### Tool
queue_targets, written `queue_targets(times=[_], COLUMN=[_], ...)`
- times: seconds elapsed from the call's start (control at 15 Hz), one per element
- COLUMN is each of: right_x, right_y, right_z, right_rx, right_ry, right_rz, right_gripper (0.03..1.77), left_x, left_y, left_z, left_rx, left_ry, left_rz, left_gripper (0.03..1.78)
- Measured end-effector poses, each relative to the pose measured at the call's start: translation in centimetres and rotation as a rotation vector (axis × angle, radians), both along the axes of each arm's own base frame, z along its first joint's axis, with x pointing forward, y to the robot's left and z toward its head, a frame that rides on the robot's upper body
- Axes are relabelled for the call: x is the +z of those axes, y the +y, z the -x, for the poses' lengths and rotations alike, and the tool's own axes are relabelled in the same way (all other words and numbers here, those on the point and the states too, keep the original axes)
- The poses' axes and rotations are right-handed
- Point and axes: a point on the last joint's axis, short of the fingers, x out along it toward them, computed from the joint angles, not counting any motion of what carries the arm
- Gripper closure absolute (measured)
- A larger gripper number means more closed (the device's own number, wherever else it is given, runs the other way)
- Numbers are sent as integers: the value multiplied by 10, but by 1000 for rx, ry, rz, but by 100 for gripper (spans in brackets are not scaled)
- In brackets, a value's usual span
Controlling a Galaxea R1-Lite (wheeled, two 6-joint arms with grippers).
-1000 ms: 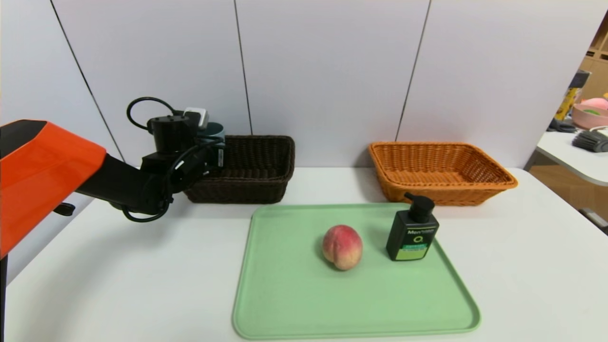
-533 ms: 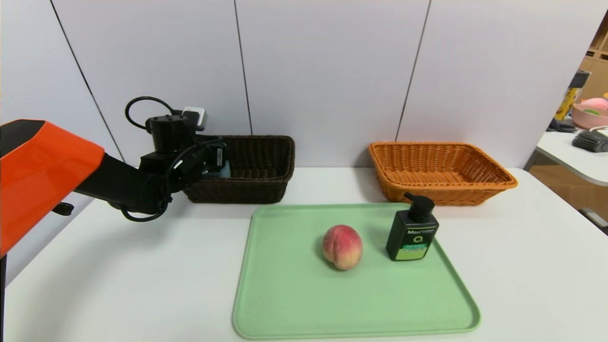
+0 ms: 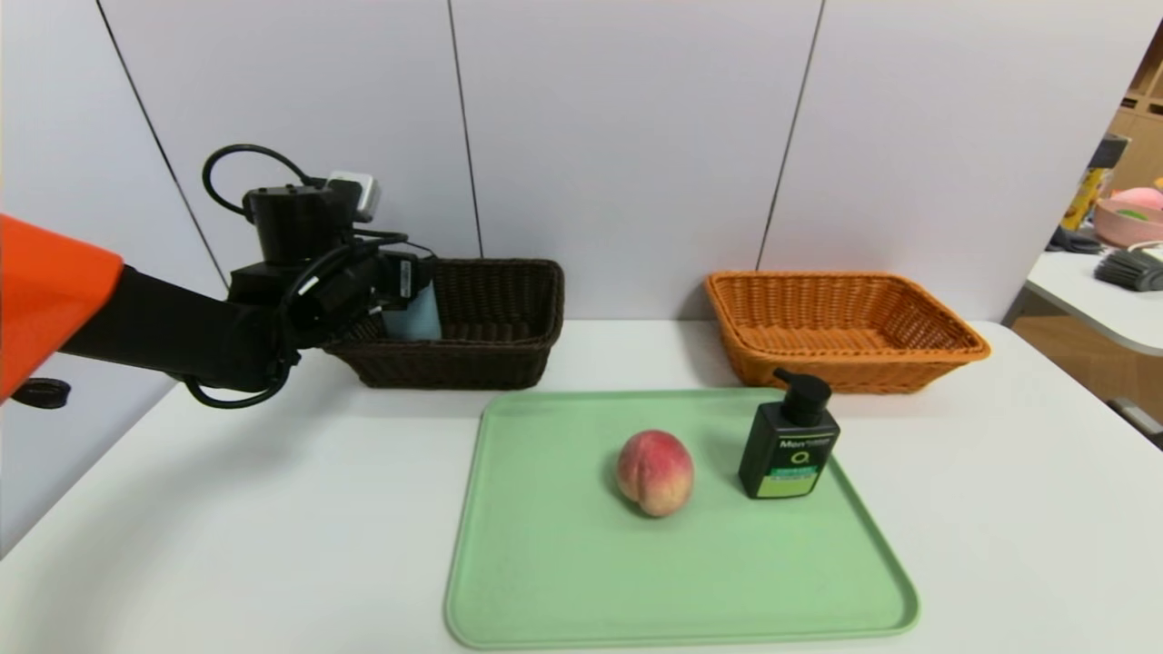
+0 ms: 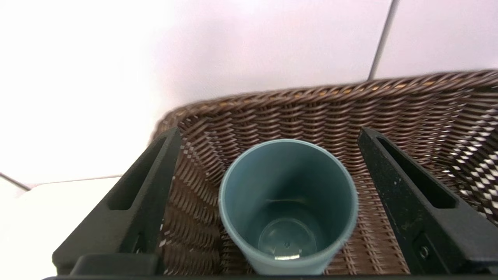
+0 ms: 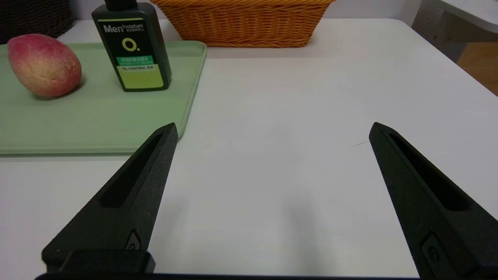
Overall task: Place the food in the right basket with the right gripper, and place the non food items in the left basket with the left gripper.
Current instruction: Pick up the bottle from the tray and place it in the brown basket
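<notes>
Left claw (image 4: 268, 171): spread wide over the left basket (image 3: 491, 313), clear of the grey-blue cup (image 4: 288, 206) (upright inside). Right claw (image 5: 272, 163): spread, grasping nothing, low over the worktop (image 5: 291, 116). Peach (image 3: 655, 472) and pump bottle (image 3: 789, 448): on green tray (image 3: 581, 581). Right basket (image 3: 840, 327): behind tray.

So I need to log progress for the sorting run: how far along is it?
Done: the cup stands upright in the left basket. In hand: nothing; the left tool hangs open over the cup with its fingers apart from it. Left: the pump bottle and the peach sit on the green tray, and the right basket holds nothing. The right tool is open over the table.
</notes>
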Motion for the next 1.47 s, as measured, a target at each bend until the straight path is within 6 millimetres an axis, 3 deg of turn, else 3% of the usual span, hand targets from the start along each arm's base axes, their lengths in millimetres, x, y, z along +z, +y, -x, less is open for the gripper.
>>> queue_targets(times=[0.27, 0.4, 1.0, 1.27, 1.47], right_x=[0, 0, 0, 0, 0], right_y=[0, 0, 0, 0, 0], right_z=[0, 0, 0, 0, 0], right_rx=[0, 0, 0, 0, 0], right_ry=[0, 0, 0, 0, 0], right_rz=[0, 0, 0, 0, 0], right_gripper=[10, 10, 10, 10, 10], left_x=[32, 37, 26, 19, 12], left_y=[1, -10, -109, -136, -152], left_z=[37, 60, 164, 197, 210], left_rx=[-24, -71, -489, -635, -705], left_ry=[-13, -6, 27, 25, -15], left_rz=[-62, -81, -110, -107, -83], left_gripper=[16, 15, 12, 12, 12])
